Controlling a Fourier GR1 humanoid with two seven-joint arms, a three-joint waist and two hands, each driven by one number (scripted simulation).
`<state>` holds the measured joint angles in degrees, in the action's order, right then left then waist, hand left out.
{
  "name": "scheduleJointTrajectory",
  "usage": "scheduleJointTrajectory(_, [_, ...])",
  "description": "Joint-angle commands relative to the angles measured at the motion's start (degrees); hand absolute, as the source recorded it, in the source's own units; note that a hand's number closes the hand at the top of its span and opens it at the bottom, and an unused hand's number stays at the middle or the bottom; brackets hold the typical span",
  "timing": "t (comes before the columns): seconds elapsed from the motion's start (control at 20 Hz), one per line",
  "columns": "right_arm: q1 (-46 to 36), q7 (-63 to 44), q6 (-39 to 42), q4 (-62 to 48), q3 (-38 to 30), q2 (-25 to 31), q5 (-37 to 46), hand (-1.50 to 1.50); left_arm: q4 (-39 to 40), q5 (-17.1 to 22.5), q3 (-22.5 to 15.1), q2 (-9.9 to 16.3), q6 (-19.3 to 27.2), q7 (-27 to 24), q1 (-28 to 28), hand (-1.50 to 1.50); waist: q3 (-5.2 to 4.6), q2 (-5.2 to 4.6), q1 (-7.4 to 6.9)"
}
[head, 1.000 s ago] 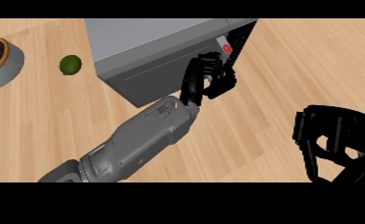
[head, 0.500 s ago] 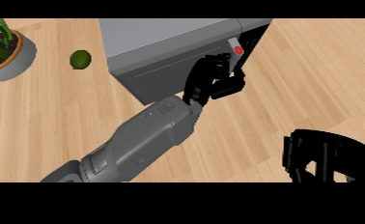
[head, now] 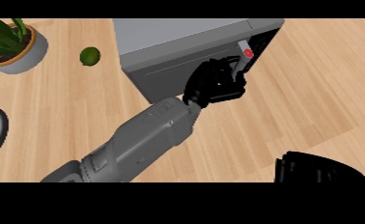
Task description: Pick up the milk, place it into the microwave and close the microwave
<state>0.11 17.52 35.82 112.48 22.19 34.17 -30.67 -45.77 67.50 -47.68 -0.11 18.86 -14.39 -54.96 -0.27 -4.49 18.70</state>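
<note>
Left hand (head: 214,84), fingers curled with nothing visibly held, set against my microwave (head: 187,49) door's edge, presumably to swing it shut; milk (head: 246,54) inside; right hand (head: 314,167) low, fingers unreadable.

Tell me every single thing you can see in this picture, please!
Microwave: one, grey, top middle of the counter; its right end shows a dark inside.
Milk: one, white-grey with a red spot, at the microwave's right end, just above the left hand.
Green fruit: one, small and round, on the counter left of the microwave.
Potted plant: one, green leaves in a grey pot, top left corner.
Dark curved thing: one, at the left edge, too cut off to name.
Counter: one, light wood, under everything.
Left hand: black, on a grey forearm, in front of the microwave.
Right hand: black, bottom right corner, partly out of view.
</note>
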Motion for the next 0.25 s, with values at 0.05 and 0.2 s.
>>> scheduleJointTrajectory(0.05, [2.8, -0.6, -3.0, 4.3, 2.1, -1.8, 2.2, 1.50, 7.5, 3.8, 6.0, 2.9, -2.1, -3.1, 3.8, 1.50, -0.35, -0.03, -2.38])
scheduleJointTrajectory(0.2, [4.3, -1.0, -4.2, 6.1, 2.9, -2.0, 3.4, 1.50, 8.8, 4.5, 5.3, 3.0, -4.1, -4.3, 4.0, 1.50, -0.30, -0.01, -2.76])
